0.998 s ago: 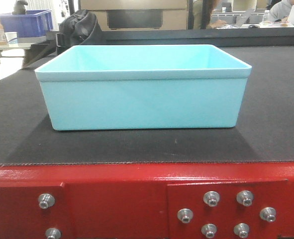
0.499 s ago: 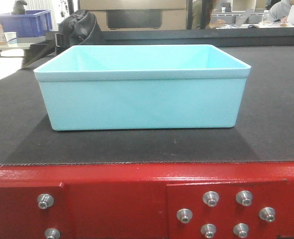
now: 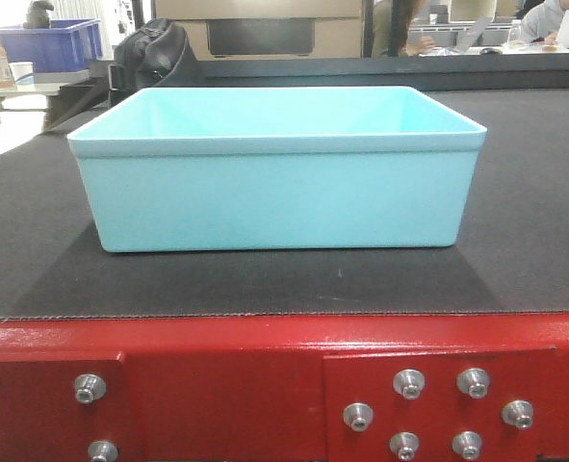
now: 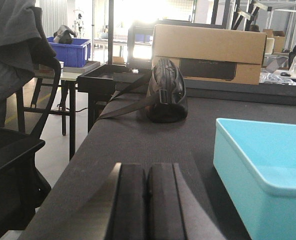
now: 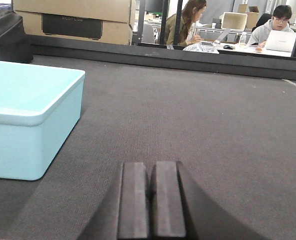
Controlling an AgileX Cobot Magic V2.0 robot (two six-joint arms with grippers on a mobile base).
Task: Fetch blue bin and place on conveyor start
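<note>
I read the job as essentially done: the blue bin point(image 3: 276, 168) sits flat and upright on the dark belt point(image 3: 525, 221), a little back from the red frame point(image 3: 265, 385) with its silver bolts, so it is at the conveyor start. It lies square to the frame edge, long side facing me, and looks empty inside. Nothing touches it.

My left claw point(image 4: 146, 200) is pressed together, its two dark pads meeting with nothing between them. It sits low over the belt, pointing along it, with the bin's left end just to its right and apart from it. My right claw point(image 5: 152, 200) is likewise closed on nothing, low and level, with the bin's right end off to its left, also clear. So both arms flank the bin without contact, which I take as a release-and-clear pose.

Beyond the bin, a black bag point(image 4: 167, 92) rests on the belt, and a cardboard box point(image 4: 208, 52) stands behind it.
</note>
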